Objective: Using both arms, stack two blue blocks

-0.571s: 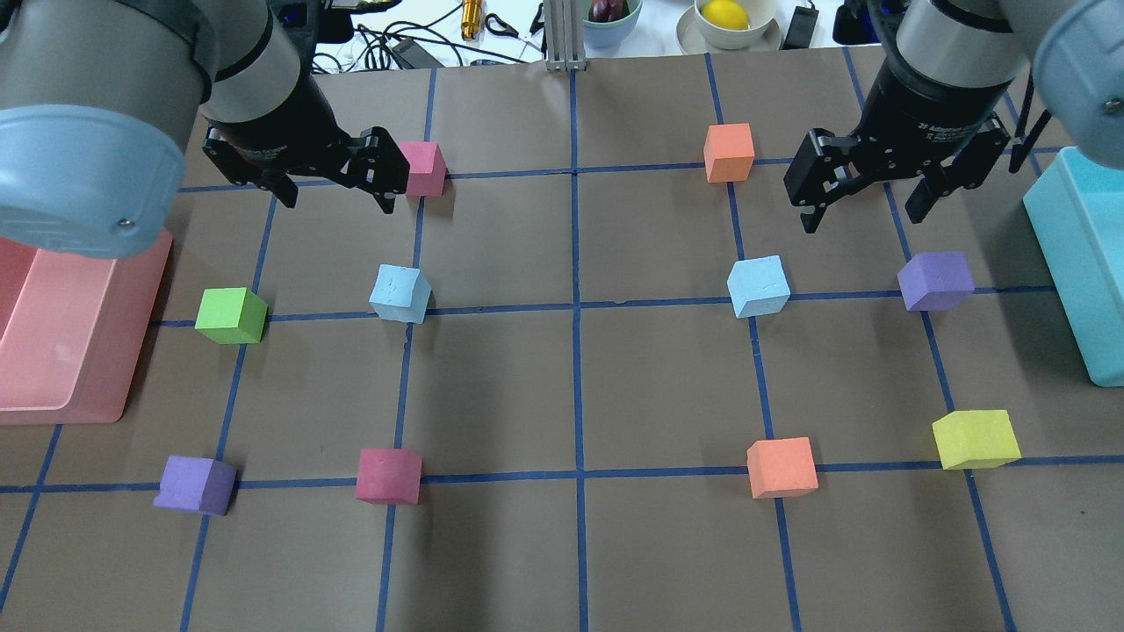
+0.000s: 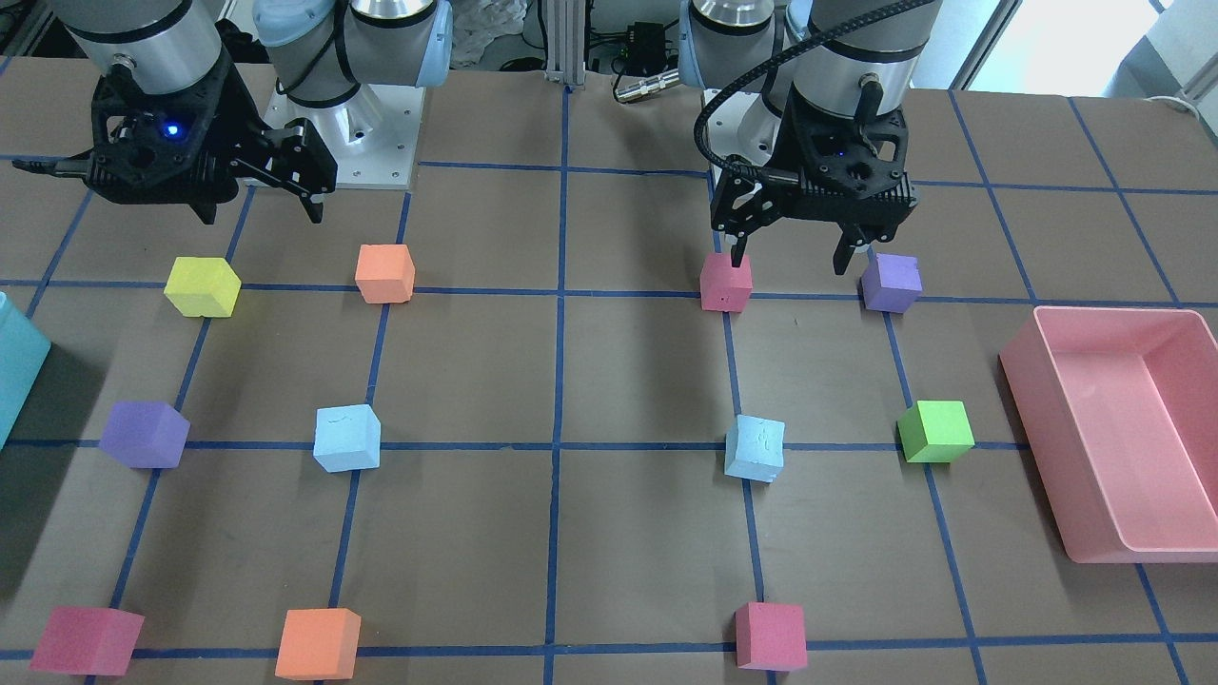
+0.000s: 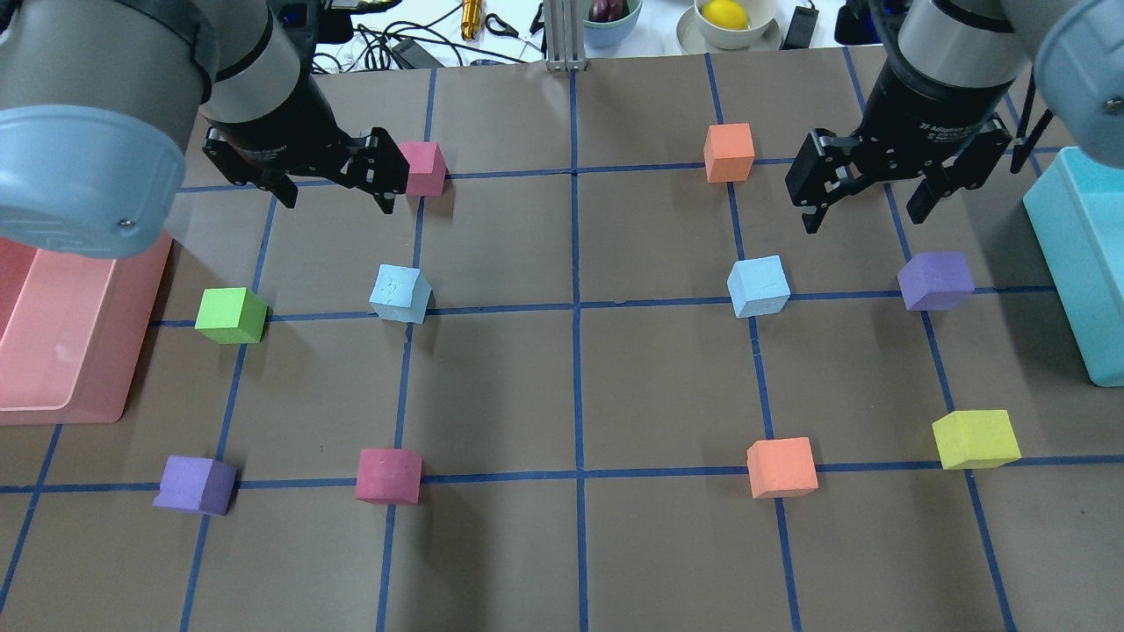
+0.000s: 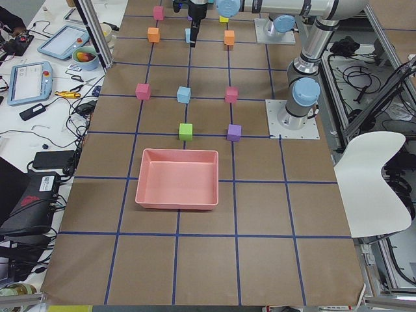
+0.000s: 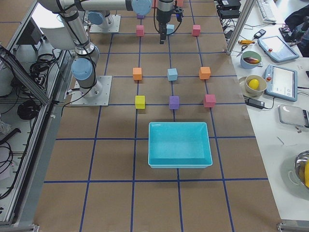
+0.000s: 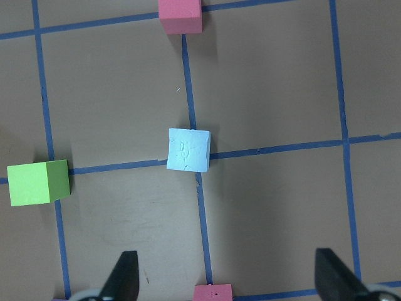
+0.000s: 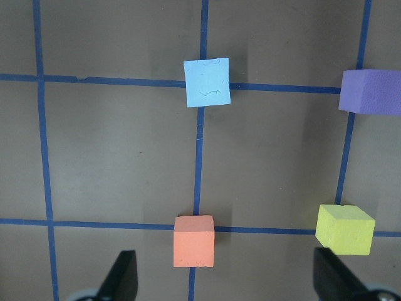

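Observation:
Two pale blue blocks lie apart on the brown table, one on my left [image 3: 400,293] and one on my right [image 3: 759,286]. My left gripper [image 3: 335,200] is open and empty. It hovers above the table, short of the left blue block [image 6: 188,149] and next to a pink cube [image 3: 423,168]. My right gripper [image 3: 865,219] is open and empty. It hovers short of and to the right of the right blue block [image 7: 207,82]. In the front-facing view the left gripper [image 2: 789,264] is on the right and the right gripper [image 2: 259,217] on the left.
A pink tray [image 3: 53,351] stands at the left edge and a teal bin [image 3: 1076,263] at the right edge. Green [image 3: 231,315], purple [image 3: 935,281], orange [image 3: 729,152], yellow [image 3: 975,438] and other cubes sit at the grid crossings.
My right gripper has not moved in the overhead view. The left gripper and all blocks have stayed where they were.

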Tool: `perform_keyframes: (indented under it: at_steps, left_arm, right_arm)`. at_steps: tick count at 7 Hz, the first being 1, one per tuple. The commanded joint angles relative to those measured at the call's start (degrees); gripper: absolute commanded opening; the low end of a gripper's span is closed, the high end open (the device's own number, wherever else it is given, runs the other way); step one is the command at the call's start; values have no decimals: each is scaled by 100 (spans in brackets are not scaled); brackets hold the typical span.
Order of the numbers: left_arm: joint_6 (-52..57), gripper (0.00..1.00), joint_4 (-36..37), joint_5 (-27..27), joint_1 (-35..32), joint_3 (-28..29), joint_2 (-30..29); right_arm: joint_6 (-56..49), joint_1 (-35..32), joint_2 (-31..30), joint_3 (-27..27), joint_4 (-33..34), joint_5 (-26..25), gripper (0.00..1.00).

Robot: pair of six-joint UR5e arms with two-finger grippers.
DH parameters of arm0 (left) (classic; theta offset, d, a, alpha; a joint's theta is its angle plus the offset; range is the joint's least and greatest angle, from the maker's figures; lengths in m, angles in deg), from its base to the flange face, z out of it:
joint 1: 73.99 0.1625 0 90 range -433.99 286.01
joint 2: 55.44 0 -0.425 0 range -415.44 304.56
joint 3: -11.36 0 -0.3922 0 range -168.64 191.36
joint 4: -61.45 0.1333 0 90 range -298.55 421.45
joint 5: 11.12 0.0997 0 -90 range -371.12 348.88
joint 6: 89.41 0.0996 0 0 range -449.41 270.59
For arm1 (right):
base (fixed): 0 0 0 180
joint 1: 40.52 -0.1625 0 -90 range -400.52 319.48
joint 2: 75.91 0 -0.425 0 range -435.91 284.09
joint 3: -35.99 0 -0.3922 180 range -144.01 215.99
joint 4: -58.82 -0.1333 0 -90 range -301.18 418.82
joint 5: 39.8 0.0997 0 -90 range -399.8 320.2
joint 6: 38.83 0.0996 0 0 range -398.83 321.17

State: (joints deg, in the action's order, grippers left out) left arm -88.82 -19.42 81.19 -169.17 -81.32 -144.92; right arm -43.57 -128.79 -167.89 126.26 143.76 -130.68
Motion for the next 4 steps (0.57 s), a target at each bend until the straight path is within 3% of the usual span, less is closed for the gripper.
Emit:
perform_keyframes:
  at_steps: [1, 4]
  left_arm:
    - [-6, 100, 1, -3, 0, -22, 9]
    - [-15, 100, 10, -20, 0, -13, 9]
  right_arm:
    - [-1, -15, 5, 0, 66, 0, 100]
    - [-1, -15, 5, 0, 49, 9, 100]
